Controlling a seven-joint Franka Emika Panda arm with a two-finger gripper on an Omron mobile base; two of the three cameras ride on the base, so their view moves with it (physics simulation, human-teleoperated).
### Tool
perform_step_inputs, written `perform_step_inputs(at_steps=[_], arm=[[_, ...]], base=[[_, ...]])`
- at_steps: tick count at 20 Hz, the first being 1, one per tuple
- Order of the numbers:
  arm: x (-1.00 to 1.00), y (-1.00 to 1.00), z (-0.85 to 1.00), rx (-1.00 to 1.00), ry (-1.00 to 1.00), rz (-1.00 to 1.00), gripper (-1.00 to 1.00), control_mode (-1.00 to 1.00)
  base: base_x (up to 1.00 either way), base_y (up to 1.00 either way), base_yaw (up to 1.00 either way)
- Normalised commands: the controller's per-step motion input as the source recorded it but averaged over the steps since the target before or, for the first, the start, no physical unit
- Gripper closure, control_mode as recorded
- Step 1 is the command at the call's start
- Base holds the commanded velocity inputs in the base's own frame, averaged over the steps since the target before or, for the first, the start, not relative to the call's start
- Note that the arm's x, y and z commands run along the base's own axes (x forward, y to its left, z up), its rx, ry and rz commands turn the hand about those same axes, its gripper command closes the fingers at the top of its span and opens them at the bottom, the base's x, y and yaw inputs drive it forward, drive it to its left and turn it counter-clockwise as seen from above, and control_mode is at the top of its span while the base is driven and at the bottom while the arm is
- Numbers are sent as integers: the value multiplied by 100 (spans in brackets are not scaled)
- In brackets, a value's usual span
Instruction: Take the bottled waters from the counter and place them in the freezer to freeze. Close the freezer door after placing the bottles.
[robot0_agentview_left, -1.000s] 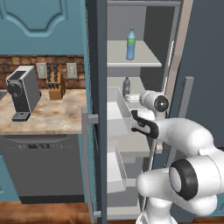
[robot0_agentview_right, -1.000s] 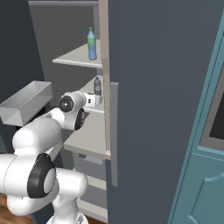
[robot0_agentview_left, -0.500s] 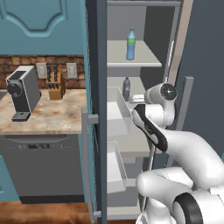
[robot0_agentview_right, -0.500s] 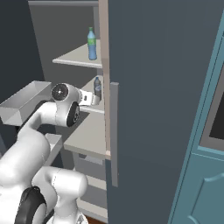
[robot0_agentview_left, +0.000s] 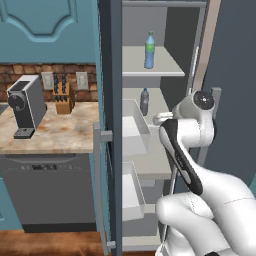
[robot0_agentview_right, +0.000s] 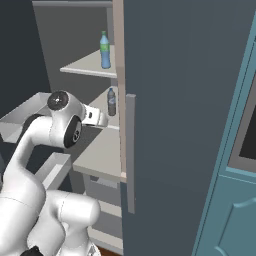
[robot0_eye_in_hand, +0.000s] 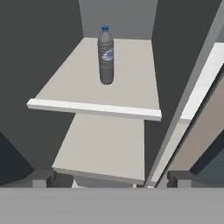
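Fingertips of the gripper (robot0_eye_in_hand: 109, 178) stood spread wide at the bottom of the hand view, dark and well apart, with nothing between them. Just past them lay a lower pale grey shelf (robot0_eye_in_hand: 103, 151), bare, and above it the middle shelf (robot0_eye_in_hand: 94, 92) of the freezer (robot0_agentview_right: 75, 45). On that middle shelf the grey-blue bottle (robot0_eye_in_hand: 105, 55) stood upright, set toward the front, not far behind the front lip; the same bottle appeared in the left base view (robot0_agentview_left: 144, 101) and the right base view (robot0_agentview_right: 112, 102), just beyond the white wrist of the arm. One shelf higher, the blue bottle with the green top part (robot0_agentview_left: 149, 50) also stood upright, near the shelf's middle (robot0_agentview_right: 105, 50). Clear white bins (robot0_agentview_left: 134, 131) jutted from the inside of the open door on the left. The freezer door (robot0_agentview_right: 175, 115) hung open to the arm's left; the door to the right, its grey vertical bar handle (robot0_agentview_right: 130, 150) facing the camera, was shut. Farther left, the counter (robot0_agentview_left: 55, 132) carried a coffee machine (robot0_agentview_left: 25, 106) and a knife block (robot0_agentview_left: 63, 95) against the brick wall, above the dark dishwasher (robot0_agentview_left: 47, 190).
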Motion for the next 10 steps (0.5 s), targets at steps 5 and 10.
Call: perform_step_inputs(at_steps=[5,10], arm=[[-63,0,3,0,0,0,-100,-100],[-67,0,27,0,0,0,-100,-100]], base=[[0,0,0],[0,0,0]])
